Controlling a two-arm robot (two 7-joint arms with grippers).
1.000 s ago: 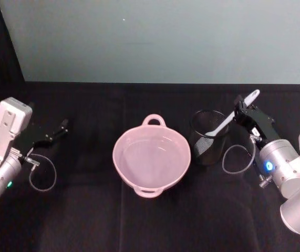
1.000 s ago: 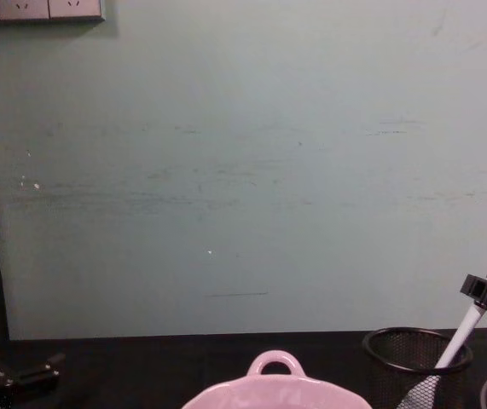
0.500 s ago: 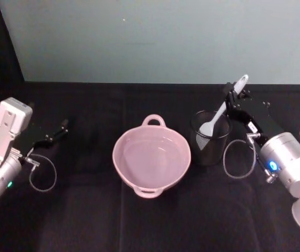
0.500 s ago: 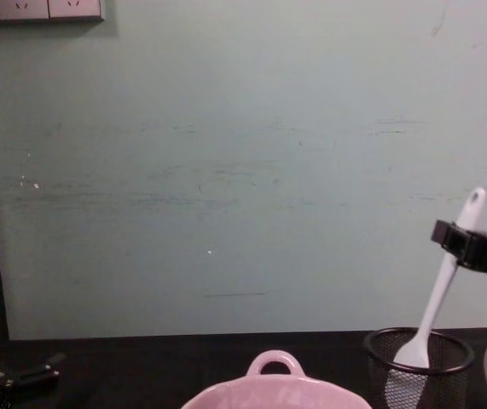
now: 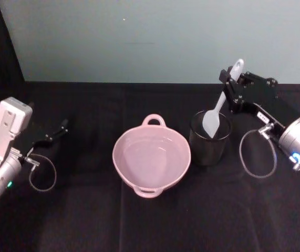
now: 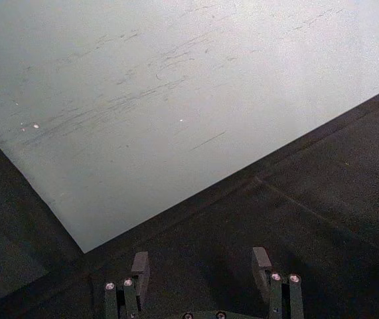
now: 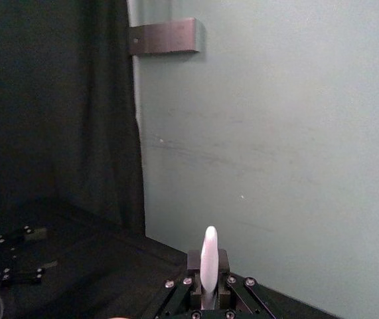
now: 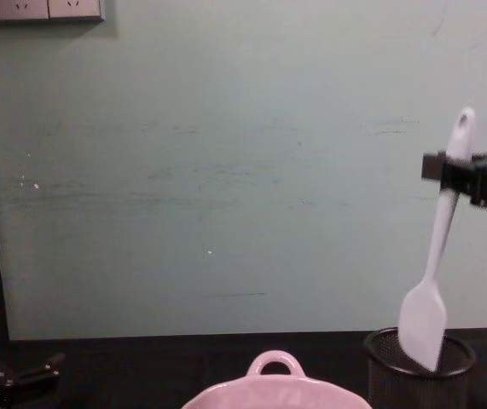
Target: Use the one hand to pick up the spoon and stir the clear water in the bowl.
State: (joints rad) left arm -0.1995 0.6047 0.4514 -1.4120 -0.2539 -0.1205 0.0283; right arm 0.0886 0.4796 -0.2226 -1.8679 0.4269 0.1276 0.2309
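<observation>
Two pincers are mine. My left pincer [image 5: 56,131] is near the left edge of the desk [image 5: 139,226], with its fingers [image 6: 139,264] apart and nothing between them. The pink bowl [image 5: 117,157] stands in the middle of the desk with clear water in it. Just beside it, toward the right edge, stands a black mesh cup [image 5: 205,152]. My right pincer [image 5: 233,86] is high over this cup, clamped on the upper handle of the white spoon [image 8: 437,247]. The spoon hangs almost upright, and its flat scoop end is at the cup's mouth.
</observation>
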